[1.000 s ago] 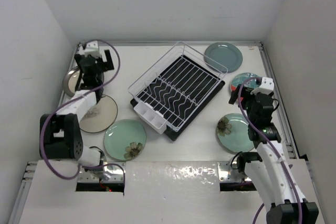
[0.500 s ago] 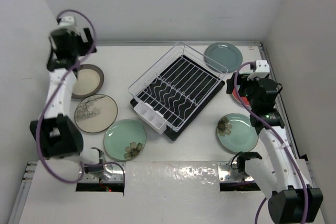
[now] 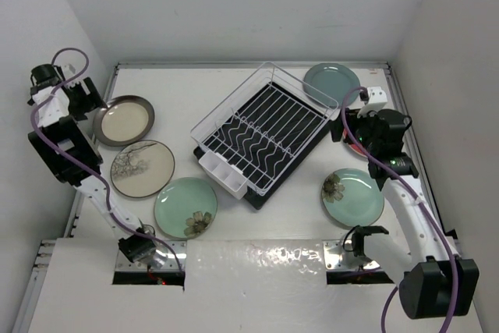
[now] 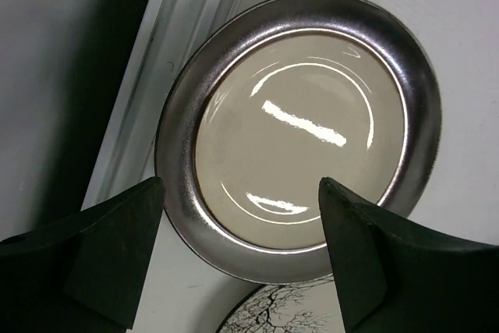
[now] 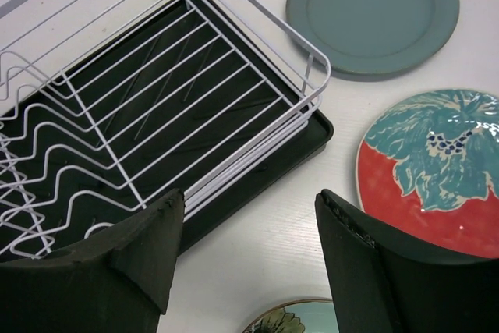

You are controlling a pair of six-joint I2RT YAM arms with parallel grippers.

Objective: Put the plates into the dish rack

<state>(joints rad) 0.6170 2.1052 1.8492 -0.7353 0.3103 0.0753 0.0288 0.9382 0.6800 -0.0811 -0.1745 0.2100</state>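
The left gripper (image 4: 240, 193), spread and empty, hovers over the brown-rimmed cream plate (image 4: 300, 122) at the counter's (image 3: 195, 83) far left; it should straddle the plate's left rim before pinching. The right gripper (image 5: 249, 200), also spread, hangs between the dish rack (image 3: 265, 126) and the red plate (image 5: 429, 169), holding nothing.

Dish rack (image 5: 195, 115), teal plate (image 5: 373, 13), red plate (image 5: 429, 173)

Cream plate (image 4: 300, 126), dark brown rim; plain grey-teal plate (image 5: 373, 9); red plate (image 5: 433, 177), teal flowers; white rack (image 3: 265, 126).
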